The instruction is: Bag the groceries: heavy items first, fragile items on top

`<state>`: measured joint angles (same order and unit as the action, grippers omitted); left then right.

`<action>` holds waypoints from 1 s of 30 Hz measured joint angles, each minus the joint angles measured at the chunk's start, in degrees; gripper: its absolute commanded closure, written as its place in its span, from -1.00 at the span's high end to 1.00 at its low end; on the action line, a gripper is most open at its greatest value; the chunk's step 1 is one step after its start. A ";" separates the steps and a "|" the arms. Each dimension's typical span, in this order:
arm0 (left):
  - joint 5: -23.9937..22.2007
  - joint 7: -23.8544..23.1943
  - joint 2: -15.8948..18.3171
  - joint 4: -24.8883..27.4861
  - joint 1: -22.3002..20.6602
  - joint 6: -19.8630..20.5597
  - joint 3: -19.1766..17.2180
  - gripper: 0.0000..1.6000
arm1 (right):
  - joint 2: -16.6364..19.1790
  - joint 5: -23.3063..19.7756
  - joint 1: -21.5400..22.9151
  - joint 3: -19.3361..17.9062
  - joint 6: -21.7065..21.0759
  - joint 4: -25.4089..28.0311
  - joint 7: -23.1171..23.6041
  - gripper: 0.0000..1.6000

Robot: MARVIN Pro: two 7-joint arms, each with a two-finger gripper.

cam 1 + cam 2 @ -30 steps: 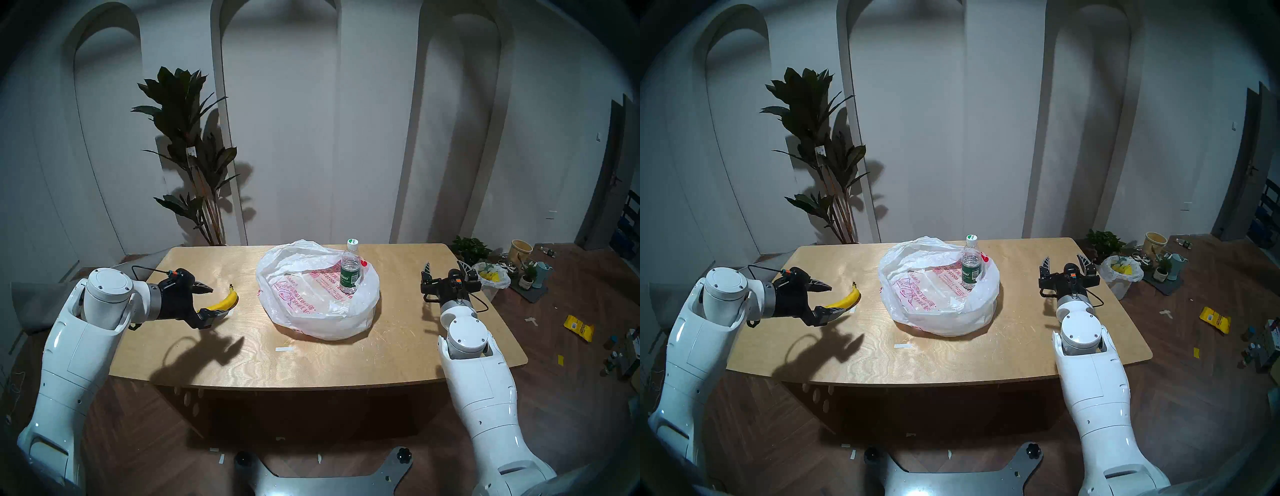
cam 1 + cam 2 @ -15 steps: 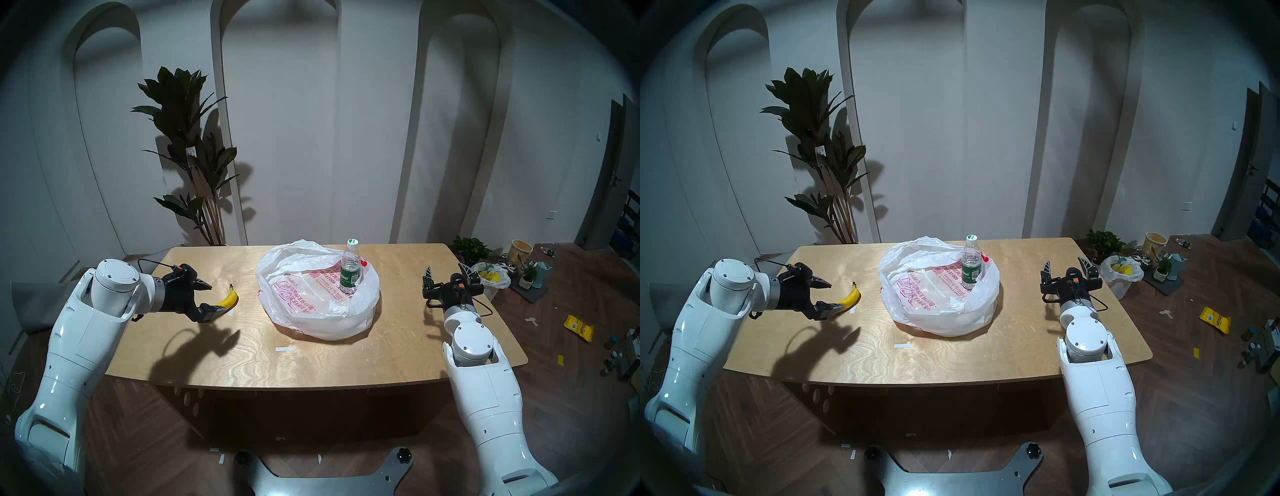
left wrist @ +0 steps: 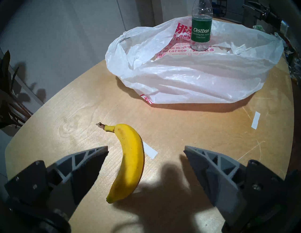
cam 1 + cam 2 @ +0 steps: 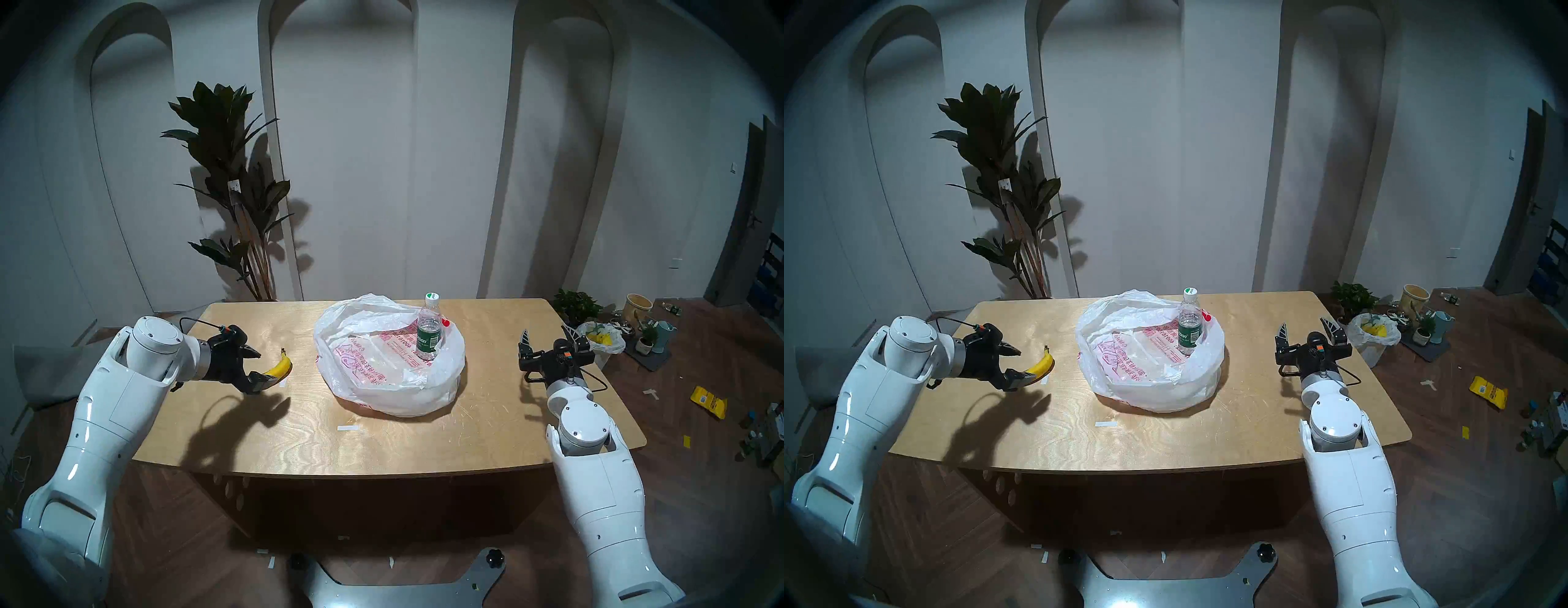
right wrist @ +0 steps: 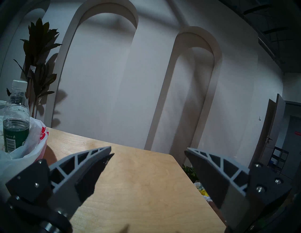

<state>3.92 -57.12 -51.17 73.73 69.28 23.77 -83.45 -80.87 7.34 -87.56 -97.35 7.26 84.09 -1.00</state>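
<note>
The left pincer (image 3: 146,150) hangs wide open and empty over the banana (image 3: 129,160) lying on the counter (image 3: 203,138); a hard or off-centre squeeze could bruise it or roll it away. The right pincer (image 5: 149,152) is spread empty too. The "C'estbon" bottle (image 3: 201,27) stands upright in the red-printed bag (image 3: 195,78), where a dropped banana could topple it.

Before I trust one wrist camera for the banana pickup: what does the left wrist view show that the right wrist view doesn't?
Only the left wrist view: the curved yellow banana lying on the wooden table between the open left gripper fingers, and the white plastic bag's open mouth.
Only the right wrist view: the arched wall panels.
Both: the clear green-labelled water bottle standing in the bag, and the right gripper.
</note>
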 measured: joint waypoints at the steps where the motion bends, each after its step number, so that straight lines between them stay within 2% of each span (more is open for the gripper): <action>1: 0.25 0.13 -0.24 -0.76 -0.51 -0.09 0.39 1.00 | 0.03 -0.03 -0.16 -0.03 0.00 0.18 0.16 1.00; 29: 5.63 2.36 -5.44 -17.92 -10.59 -2.22 8.00 1.00 | 0.73 -1.96 -3.27 -0.91 0.00 4.52 3.75 1.00; 30: 5.81 2.38 -5.64 -18.63 -11.03 -2.35 8.29 0.50 | 0.77 -2.06 -3.40 -0.94 0.00 4.76 3.90 1.00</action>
<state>9.73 -54.74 -56.82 55.10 58.24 21.42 -75.16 -80.10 5.28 -90.96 -98.29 7.26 88.85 2.89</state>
